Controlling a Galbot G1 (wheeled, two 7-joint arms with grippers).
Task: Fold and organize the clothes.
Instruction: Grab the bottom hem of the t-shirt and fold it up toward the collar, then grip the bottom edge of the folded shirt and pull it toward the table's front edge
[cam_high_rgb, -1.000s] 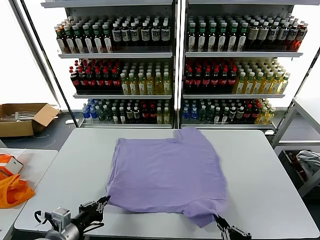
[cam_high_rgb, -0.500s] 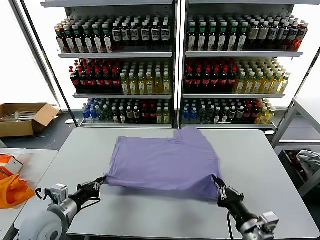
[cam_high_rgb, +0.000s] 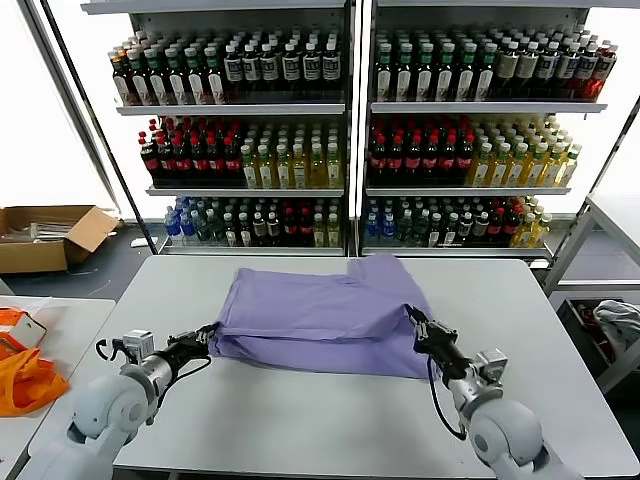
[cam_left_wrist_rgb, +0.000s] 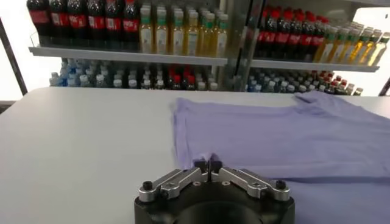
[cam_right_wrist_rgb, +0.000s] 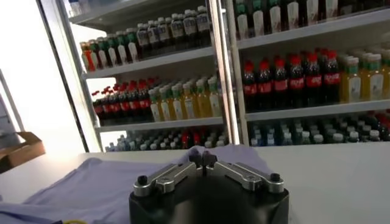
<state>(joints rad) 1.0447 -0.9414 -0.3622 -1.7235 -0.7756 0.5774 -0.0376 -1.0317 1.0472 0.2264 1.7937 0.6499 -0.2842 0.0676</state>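
Shelves of bottled drinks (cam_high_rgb: 300, 130) stand at twelve o'clock behind a pale grey surface (cam_high_rgb: 300, 420), and a cardboard box (cam_high_rgb: 45, 235) sits on the floor at about ten o'clock.

Left gripper (cam_high_rgb: 207, 333) is at about eight o'clock from the middle of the surface, its fingers pinched together on the near left corner of the lavender T-shirt (cam_high_rgb: 320, 320); in the left wrist view the gripper (cam_left_wrist_rgb: 208, 164) has its fingertips meeting on the cloth edge. Right gripper (cam_high_rgb: 413, 320) is at about two to three o'clock, likewise closed on the near right corner, and in the right wrist view the gripper (cam_right_wrist_rgb: 203, 159) shows its tips pressed together with purple fabric (cam_right_wrist_rgb: 91, 182) beyond them.

Between the two grippers the hem is lifted and carried over the rest of the garment, so the shirt lies in the middle of the surface as a shallow doubled band, its far edge toward twelve o'clock. One sleeve or corner sticks out at about one o'clock.

Judging by this, the step in hand is the fold of the near half toward the far half. To do it well, both grippers should travel level and at the same pace toward twelve o'clock, keeping the hem taut between them so no slack wrinkles form, and lay the hem down square with the far edge before letting go. An orange fabric (cam_high_rgb: 25, 380) lies on a side table at nine o'clock, well apart.
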